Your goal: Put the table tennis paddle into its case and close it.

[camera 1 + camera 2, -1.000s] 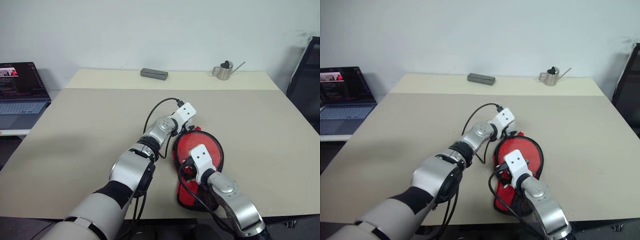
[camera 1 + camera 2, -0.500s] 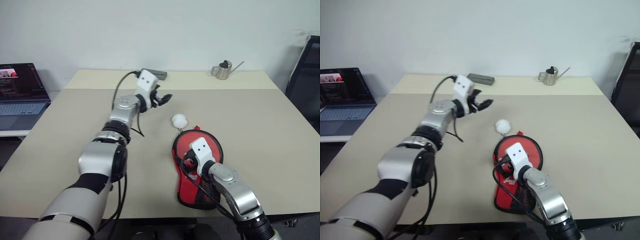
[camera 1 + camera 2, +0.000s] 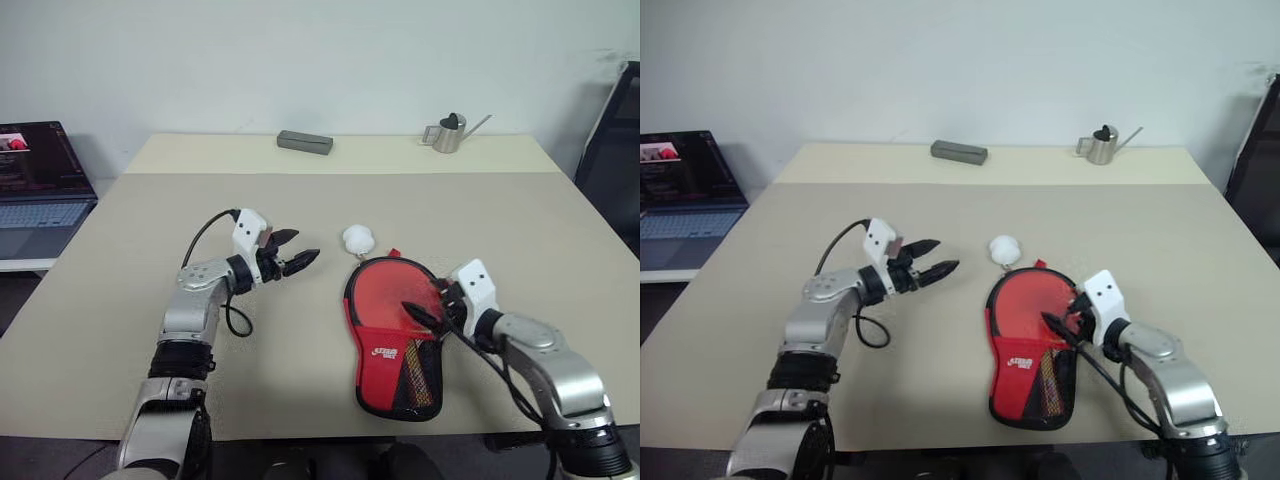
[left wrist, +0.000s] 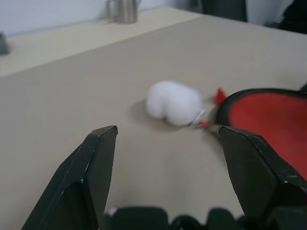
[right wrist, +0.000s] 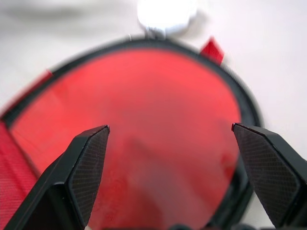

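A: Our table (image 3: 150,300) carries the case (image 3: 395,335) near its front edge, right of middle, red side up, looking closed.
B: Soft fabric, light, floppy, we judge; pinch its stiff rim, not the pom-pom (image 3: 358,239).
A: Left gripper (image 3: 295,258) and right gripper (image 3: 425,310) both gape empty.

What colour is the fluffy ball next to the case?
White. The pom-pom shows best in the left wrist view, beside the red case.
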Motion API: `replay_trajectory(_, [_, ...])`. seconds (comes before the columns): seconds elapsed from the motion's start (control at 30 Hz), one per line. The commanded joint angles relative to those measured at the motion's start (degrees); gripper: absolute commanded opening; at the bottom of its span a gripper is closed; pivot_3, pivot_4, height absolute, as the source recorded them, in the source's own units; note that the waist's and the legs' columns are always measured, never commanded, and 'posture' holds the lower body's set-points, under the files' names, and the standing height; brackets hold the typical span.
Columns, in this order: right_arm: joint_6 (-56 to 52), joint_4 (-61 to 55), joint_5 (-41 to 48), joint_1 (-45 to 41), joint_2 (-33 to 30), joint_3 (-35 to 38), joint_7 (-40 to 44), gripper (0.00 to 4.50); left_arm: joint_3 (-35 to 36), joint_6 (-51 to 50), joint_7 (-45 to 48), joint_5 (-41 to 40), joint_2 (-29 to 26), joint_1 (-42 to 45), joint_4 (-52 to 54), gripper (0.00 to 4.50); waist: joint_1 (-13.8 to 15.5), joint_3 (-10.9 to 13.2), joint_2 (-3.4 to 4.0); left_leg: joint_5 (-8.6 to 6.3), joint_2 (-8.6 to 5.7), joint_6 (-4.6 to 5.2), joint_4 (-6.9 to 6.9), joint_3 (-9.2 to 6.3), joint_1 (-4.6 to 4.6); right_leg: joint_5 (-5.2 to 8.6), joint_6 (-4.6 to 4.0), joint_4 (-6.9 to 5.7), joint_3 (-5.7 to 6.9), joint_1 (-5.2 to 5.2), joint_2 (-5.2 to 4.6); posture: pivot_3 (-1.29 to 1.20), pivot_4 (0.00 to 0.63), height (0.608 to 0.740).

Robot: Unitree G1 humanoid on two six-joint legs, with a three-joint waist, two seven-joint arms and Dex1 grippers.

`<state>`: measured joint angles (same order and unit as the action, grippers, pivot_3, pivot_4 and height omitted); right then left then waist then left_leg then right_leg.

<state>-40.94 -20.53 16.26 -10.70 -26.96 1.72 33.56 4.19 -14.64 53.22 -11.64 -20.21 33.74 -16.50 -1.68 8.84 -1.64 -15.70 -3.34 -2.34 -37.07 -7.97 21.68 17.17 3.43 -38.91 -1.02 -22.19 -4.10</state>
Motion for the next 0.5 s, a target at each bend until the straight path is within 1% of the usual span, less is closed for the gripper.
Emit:
replay_trajectory(0.03, [-1.84, -5.01, 6.73, -2.09, -1.61, 4.74, 3.07, 4.50, -2.50, -1.64, 1.52, -2.88, 0.59, 0.42, 6.20, 3.67, -0.01, 0.00, 0.01, 0.00, 0.00, 0.01, 0.00, 0.02, 0.00, 0.00, 0.00, 0.00, -0.01, 0.00, 0.00, 0.00, 0.150, 0.740])
replay_trajectory(0.1, [-3.54, -6.73, 10.01, -2.59, -2.66, 6.62, 4.31, 4.50, -3.61, -2.16, 2.19, -3.77, 0.77, 0.99, 7.18, 3.67, -0.01, 0.05, 0.09, -0.01, 0.02, 0.01, 0.01, 0.02, 0.00, 0.00, 0.00, 0.01, 0.00, 0.00, 0.01, 0.00, 0.150, 0.740])
replay_trajectory(0.17, [-6.38, -9.39, 14.72, -2.86, -5.02, 9.74, 6.07, 4.50, -5.31, -3.05, 3.09, -4.69, 1.48, 1.63, 8.62, 3.67, -0.01, 0.11, 0.15, -0.01, 0.02, 0.01, 0.02, 0.03, 0.00, 0.00, 0.00, 0.03, 0.00, 0.00, 0.01, 0.00, 0.150, 0.740])
replay_trajectory(0.23, [-7.80, -11.20, 18.01, -2.25, -8.95, 12.59, 8.75, 4.50, -7.95, -2.89, 3.81, -4.44, 2.47, 1.85, 9.76, 3.67, 0.02, 0.16, 0.21, -0.01, 0.00, 0.01, 0.01, 0.06, 0.03, 0.00, 0.00, 0.06, -0.01, 0.00, 0.00, 0.00, 0.150, 0.740])
replay_trajectory(0.33, [-8.40, -11.46, 20.68, -0.87, -14.17, 15.69, 11.89, 4.50, -11.64, -2.56, 4.14, -3.72, 4.12, 1.60, 10.38, 3.67, 0.17, 0.19, 0.23, -0.07, -0.02, 0.13, 0.00, 0.08, 0.07, 0.00, 0.00, 0.11, 0.01, 0.02, -0.02, 0.00, 0.150, 0.740])
replay_trajectory(0.5, [-6.97, -10.04, 22.17, 1.67, -19.03, 18.10, 14.68, 4.50, -17.35, 0.76, 4.59, -0.90, 6.39, 1.90, 7.87, 3.67, 0.10, 0.21, 0.21, -0.08, 0.01, 0.17, 0.00, 0.13, 0.06, 0.00, 0.00, 0.11, 0.02, 0.04, -0.01, 0.00, 0.150, 0.740])
